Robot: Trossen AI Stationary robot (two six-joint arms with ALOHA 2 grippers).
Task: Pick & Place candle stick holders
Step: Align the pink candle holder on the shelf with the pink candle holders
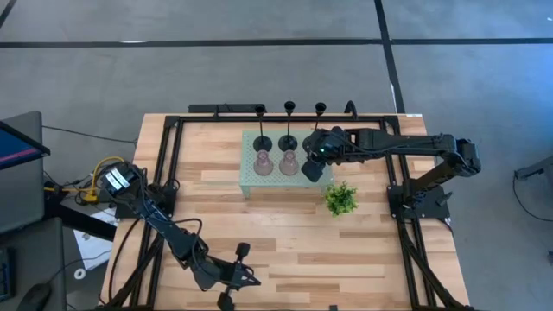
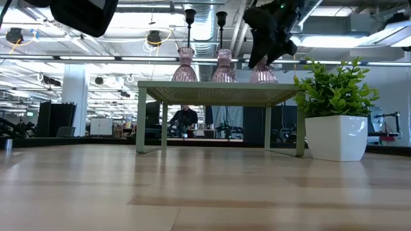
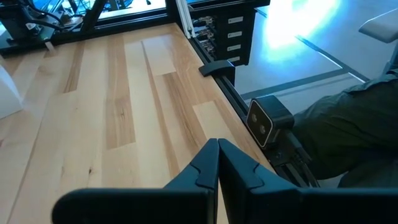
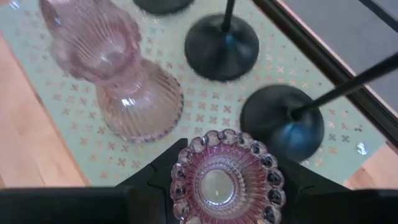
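Right now the right pincer (image 4: pixel 227 186) is gripping a pink holder (image 4: pixel 227 185) part-open around its ribbed body, over the green tray (image 4: pixel 62 106) by a black holder (image 4: pixel 283 122); glassy, likely slippery, fragile; left pincer (image 3: pixel 217 163) idling closed, empty

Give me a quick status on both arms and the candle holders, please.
Right gripper shut on pink holder over green tray. Left gripper shut, empty, at near table edge. Black holders close beside.
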